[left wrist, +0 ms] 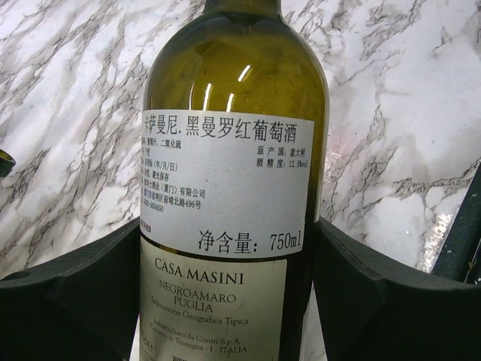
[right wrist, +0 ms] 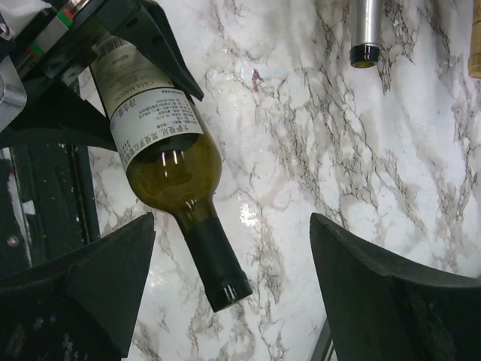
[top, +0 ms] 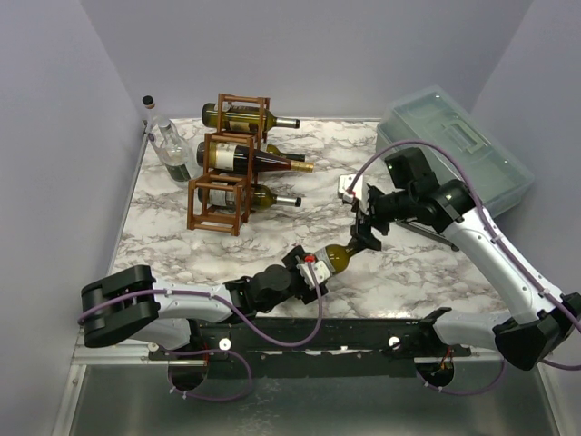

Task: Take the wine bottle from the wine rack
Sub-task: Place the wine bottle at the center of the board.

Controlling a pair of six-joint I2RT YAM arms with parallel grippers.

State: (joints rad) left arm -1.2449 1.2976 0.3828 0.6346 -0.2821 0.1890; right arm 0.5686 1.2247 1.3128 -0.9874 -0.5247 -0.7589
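Wine bottle [top: 338, 259] clamped in the left gripper [top: 313, 271], well apart from the wine rack [top: 229, 173].
Top: right gripper [top: 368, 238] sits at the neck. Left wrist: fingers [left wrist: 75, 293] grip the labelled body. Right wrist: jaws open, fingers [right wrist: 83, 286] flanking the neck, apart from it.

holding: wine bottle [left wrist: 233, 98], green glass, clamped in my left gripper [left wrist: 225, 301], black fingers [left wrist: 75, 293] either side
labels: white sticker says 750ml, cream one nearer me says CASA MASINI
background: marble table [left wrist: 68, 90]
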